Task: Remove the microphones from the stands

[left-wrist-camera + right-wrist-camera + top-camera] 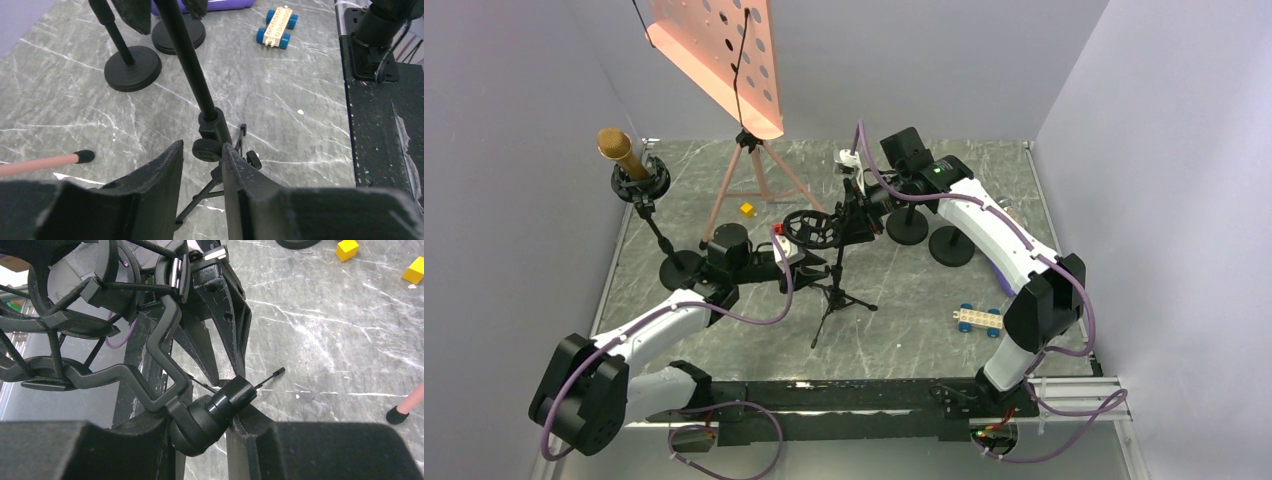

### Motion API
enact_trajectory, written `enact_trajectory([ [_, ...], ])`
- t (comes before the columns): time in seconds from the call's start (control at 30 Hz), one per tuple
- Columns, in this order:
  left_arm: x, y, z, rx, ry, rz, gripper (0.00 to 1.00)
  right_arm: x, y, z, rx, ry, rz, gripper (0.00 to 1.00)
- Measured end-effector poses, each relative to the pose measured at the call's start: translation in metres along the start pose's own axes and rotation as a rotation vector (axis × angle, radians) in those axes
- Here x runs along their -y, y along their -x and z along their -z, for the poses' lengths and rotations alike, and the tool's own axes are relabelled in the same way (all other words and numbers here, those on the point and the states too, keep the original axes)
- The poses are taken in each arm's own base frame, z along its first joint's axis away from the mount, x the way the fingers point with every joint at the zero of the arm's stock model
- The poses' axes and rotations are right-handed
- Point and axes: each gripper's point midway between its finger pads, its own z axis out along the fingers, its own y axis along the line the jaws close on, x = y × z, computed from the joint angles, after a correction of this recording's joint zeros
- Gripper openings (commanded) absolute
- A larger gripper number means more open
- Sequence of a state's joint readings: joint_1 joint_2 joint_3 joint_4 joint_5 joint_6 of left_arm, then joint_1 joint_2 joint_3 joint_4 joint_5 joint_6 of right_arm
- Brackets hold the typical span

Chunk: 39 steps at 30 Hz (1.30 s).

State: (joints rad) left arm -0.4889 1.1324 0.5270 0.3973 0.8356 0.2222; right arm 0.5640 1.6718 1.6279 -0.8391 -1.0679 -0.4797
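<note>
With the right gripper [202,424] clamped on the empty mount [165,335] and the left gripper [202,150] straddling the tripod stand [187,55], grip unclear, a tug could topple it, the far-left-corner microphone [616,148] untouched.

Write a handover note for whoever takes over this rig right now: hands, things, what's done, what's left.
Left hand: open, tips beside the tripod stand pole.
Right hand: shut on the empty holder at its joint.
Microphone: seated atop the round-based stand, rear left, untouched.
Done: nothing visible.
To do: lift the microphone out.
</note>
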Motion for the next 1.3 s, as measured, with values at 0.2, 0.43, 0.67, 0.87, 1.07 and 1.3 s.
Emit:
enact_trajectory([
  [0.2,0.006,-0.008,-0.002,-0.019,-0.039,-0.001,0.29,-0.001,0.001,-0.001,0.003,0.010,-0.001,0.00],
  [0.43,0.006,-0.009,-0.005,-0.022,-0.048,0.037,0.08,0.002,0.002,-0.001,0.004,0.009,0.004,0.00],
  [0.67,0.016,-0.001,-0.006,-0.002,-0.063,0.397,0.00,0.001,0.004,0.002,-0.003,0.006,0.039,0.00],
  [0.87,0.012,-0.002,-0.001,-0.011,-0.055,0.692,0.00,-0.001,0.005,-0.003,-0.029,-0.001,0.121,0.00],
  [1.07,-0.008,-0.006,0.001,-0.024,-0.034,0.966,0.00,-0.005,0.001,-0.003,-0.052,-0.042,0.267,0.00],
  [1.3,-0.011,0.006,-0.002,-0.083,-0.064,1.113,0.00,-0.012,0.008,0.004,-0.032,-0.052,0.393,0.00],
])
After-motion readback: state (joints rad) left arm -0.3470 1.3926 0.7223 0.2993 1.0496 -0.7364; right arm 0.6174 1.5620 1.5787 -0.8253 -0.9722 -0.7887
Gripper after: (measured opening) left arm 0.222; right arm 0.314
